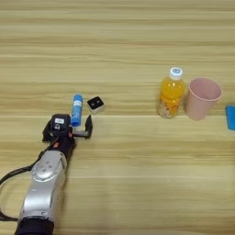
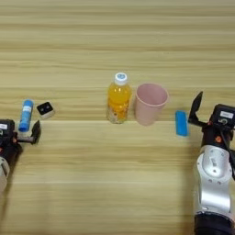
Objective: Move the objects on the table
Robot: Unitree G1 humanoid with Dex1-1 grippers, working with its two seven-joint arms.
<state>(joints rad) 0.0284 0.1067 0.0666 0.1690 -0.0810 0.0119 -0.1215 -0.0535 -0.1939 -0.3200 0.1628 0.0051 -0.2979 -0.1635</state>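
Beside the orange-juice bottle (image 2: 119, 98), on its right, stood the pink cup (image 2: 149, 103), nearly touching it. Further right of the bottle lay the blue piece (image 2: 181, 123), with my right claw (image 2: 204, 114) open just beyond it. Far left of the bottle on the bench (image 1: 117, 41), my left claw (image 1: 73, 127) sat open around the blue tube's (image 1: 76, 109) near end, the black-and-white cube (image 1: 95, 104) beside it.

Light-wood plank table (image 1: 117, 41) fills the view.
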